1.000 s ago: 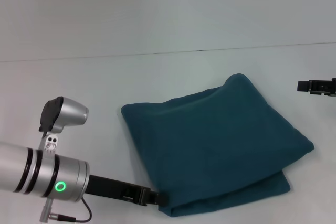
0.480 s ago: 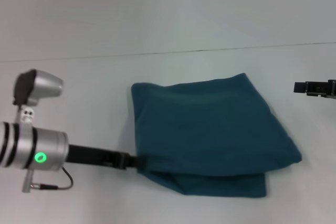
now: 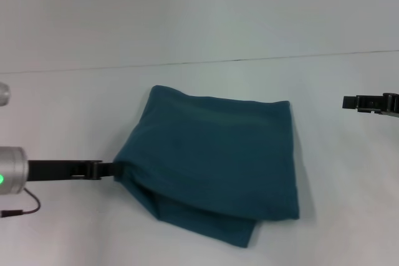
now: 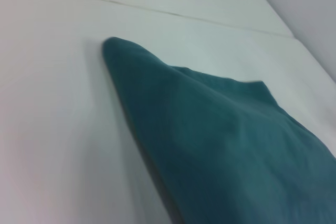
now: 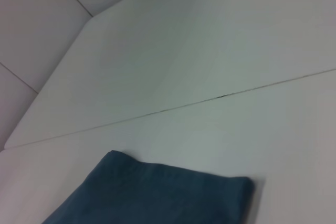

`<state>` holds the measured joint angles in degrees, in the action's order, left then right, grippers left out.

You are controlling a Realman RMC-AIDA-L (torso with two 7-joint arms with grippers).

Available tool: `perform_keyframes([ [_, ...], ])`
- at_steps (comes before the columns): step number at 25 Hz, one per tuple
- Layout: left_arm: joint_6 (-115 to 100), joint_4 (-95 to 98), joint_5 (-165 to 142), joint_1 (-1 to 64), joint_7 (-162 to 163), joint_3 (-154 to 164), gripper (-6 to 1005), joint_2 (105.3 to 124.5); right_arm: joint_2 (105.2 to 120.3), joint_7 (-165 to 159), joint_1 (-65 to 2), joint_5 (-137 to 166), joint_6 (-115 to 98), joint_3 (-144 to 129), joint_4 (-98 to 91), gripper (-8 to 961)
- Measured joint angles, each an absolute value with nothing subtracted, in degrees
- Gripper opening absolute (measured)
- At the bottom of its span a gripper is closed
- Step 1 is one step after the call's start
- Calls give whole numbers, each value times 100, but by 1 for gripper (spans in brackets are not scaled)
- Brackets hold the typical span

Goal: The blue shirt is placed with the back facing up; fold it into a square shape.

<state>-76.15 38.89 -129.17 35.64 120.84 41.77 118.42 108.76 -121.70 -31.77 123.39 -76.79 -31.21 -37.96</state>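
- Pinching the left corner of the blue shirt (image 3: 218,160), left gripper (image 3: 111,169) clamped on cloth
- Drag gently, squaring the bundle
- Right gripper (image 3: 346,101) idle; grip unclear

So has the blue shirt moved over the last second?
Yes. Against the table seam, the blue shirt has turned and slid toward the robot's left, pulled by the left gripper at its left corner.

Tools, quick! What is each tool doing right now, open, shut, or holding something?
Left tool: shut on the blue shirt, gripping its left edge.
Right tool: off to the right, apart from the shirt, holding nothing; open or shut cannot be told.
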Motion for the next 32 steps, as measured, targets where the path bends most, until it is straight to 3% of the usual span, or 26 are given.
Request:
perform_keyframes([
  [10,-7899,3961,-12919,3186,12022,4069,54,11899,10896,-12173,-3228,12339,-7652,-3159,-3797,610],
  [32,-8769,3936,-12895,3163,11901,4054,112,11987,10878,-12132,-3245,12339,-7628,-3175,-3797,609],
])
